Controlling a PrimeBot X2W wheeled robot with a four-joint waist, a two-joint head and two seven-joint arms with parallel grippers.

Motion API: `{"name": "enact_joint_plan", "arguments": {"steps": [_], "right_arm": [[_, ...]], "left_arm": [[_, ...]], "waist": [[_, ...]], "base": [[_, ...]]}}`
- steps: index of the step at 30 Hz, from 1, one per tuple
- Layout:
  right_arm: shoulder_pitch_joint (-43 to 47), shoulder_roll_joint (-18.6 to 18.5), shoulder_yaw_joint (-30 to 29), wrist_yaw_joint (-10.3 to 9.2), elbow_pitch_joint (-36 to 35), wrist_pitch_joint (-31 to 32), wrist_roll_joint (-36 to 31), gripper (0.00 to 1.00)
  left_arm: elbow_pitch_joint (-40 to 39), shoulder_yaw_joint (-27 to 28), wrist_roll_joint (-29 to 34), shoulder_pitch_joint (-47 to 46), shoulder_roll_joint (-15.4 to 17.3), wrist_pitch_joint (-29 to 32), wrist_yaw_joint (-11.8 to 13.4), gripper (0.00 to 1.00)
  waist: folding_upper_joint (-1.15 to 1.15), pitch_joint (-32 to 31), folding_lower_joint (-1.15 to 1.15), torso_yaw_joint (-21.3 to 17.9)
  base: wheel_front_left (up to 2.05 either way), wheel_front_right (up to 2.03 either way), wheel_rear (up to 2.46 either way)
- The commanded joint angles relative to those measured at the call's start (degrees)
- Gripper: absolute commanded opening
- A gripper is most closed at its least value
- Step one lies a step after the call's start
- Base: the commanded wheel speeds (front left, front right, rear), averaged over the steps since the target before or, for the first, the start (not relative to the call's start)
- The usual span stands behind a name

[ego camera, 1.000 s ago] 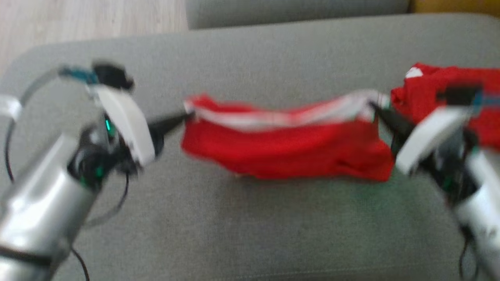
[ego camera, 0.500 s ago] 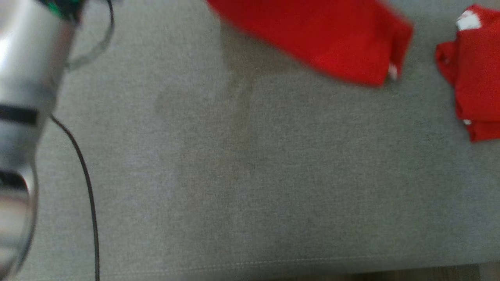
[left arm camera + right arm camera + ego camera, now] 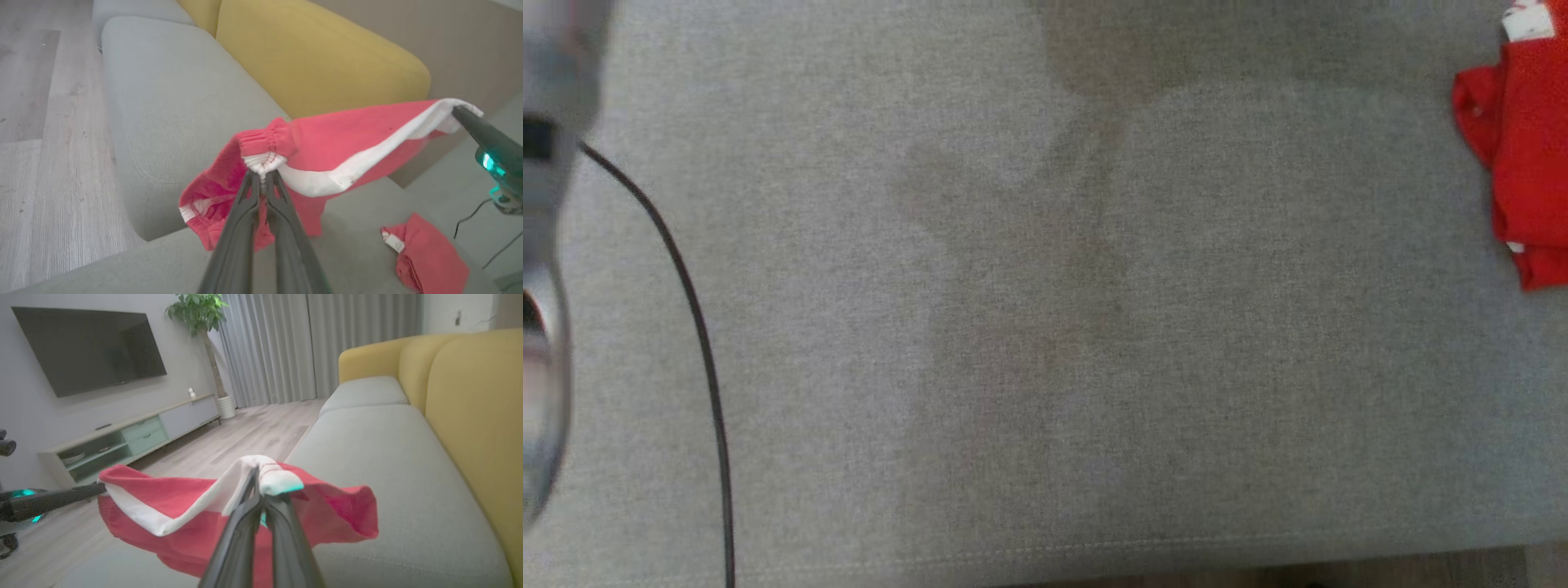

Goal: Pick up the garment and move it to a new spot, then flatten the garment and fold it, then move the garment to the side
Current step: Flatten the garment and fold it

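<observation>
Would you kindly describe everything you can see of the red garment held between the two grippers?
The red garment looks like soft knit shorts, with a white side stripe and a gathered elastic waistband. It hangs in the air above the grey sofa cushion, stretched between the left gripper and the right gripper, each shut on a white edge. The middle sags in loose folds.

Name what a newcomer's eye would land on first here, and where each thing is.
A red garment with a white stripe hangs stretched in mid-air, its ends pinched by the left end effector and the right end effector. A second red garment lies folded on the grey sofa seat, before a yellow backrest.
</observation>
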Motion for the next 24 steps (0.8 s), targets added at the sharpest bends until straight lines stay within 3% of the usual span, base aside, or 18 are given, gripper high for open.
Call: {"name": "enact_joint_plan", "arguments": {"steps": [1,9,18,24], "right_arm": [[3.1,-1.0,1.3,-0.04,-1.9,-0.3,1.5,0.0],[16.7,-5.8,9.0,-0.04,-4.6,2.2,8.7,0.0],[32.7,-15.0,18.4,-0.04,-10.3,13.8,14.1,0.0],[41.0,-19.8,21.3,-0.04,-15.1,20.6,18.0,0.0]], "left_arm": [[-2.9,-0.9,-0.7,1.1,3.1,0.0,-0.4,0.0],[-10.3,-9.5,-5.9,16.4,9.0,2.5,-0.4,0.0],[-21.1,-15.9,-13.7,32.4,16.0,5.9,-0.4,0.0],[-29.6,-20.1,-19.9,41.0,20.9,12.7,-0.4,0.0]], "waist": [[0.0,-1.2,0.0,0.5],[0.0,-7.8,0.0,0.9],[0.0,-17.2,0.0,0.8],[0.0,-22.2,0.0,-0.2]], "base": [[0.0,0.0,0.0],[0.0,0.0,0.0],[0.0,0.0,0.0],[0.0,0.0,0.0]]}}
